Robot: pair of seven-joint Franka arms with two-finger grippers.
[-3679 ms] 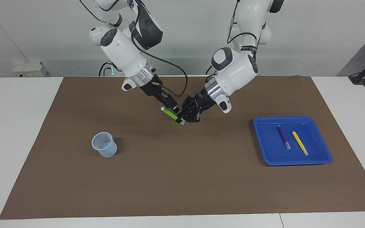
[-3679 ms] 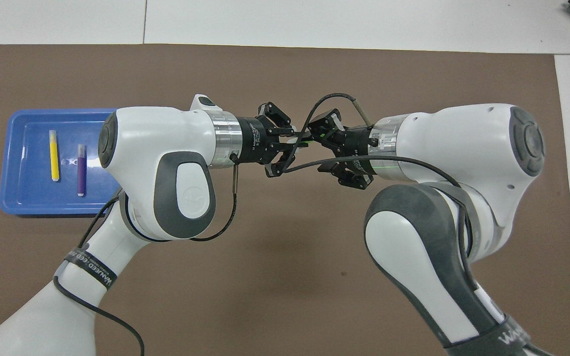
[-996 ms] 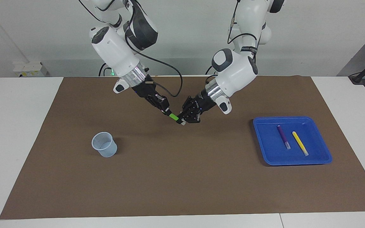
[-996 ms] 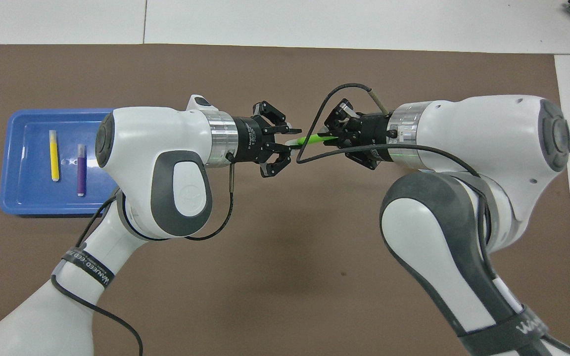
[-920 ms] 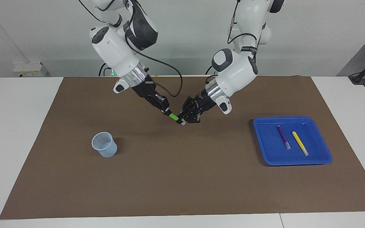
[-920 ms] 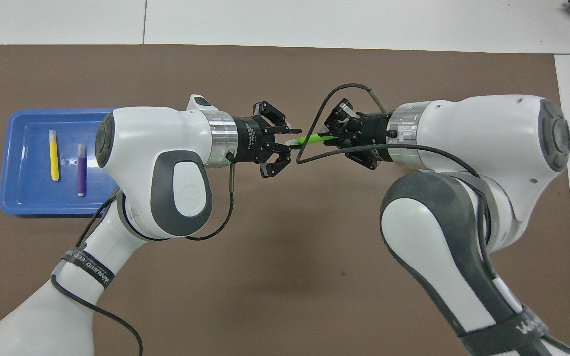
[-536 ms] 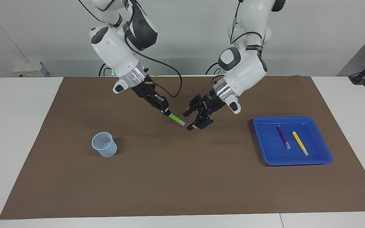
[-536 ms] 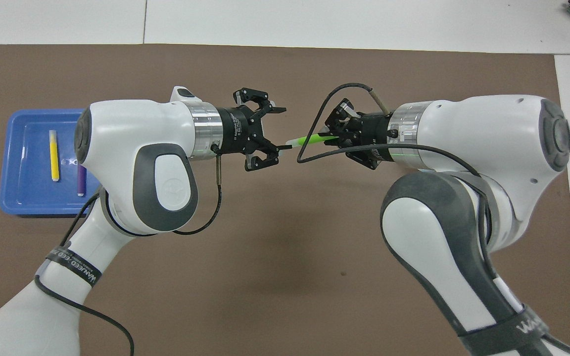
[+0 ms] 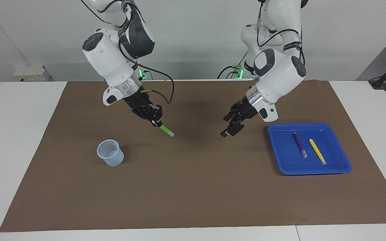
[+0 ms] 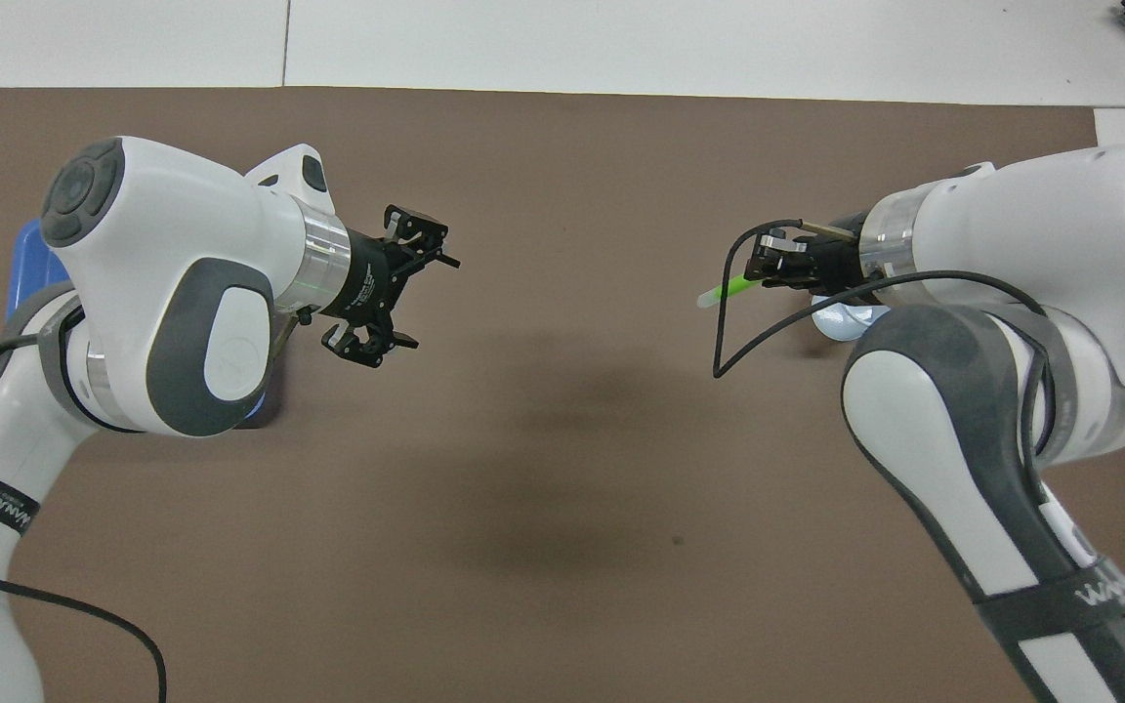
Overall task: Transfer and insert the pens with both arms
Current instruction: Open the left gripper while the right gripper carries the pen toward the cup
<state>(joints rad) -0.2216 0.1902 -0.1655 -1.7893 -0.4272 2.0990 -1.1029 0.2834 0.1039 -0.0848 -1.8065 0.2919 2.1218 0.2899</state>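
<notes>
My right gripper is shut on the green pen and holds it above the mat, whitish end slanting down, between the cup and the table's middle. The pen also shows in the overhead view at my right gripper. My left gripper is open and empty, in the air over the mat beside the blue tray; it also shows in the overhead view. The purple pen and the yellow pen lie side by side in the tray.
A translucent pale blue cup stands upright on the brown mat toward the right arm's end. In the overhead view the right arm covers most of the cup, and the left arm hides most of the tray.
The left gripper let go of the green pen, opened and drew back toward the tray. The right gripper kept the pen and carried it toward the cup.
</notes>
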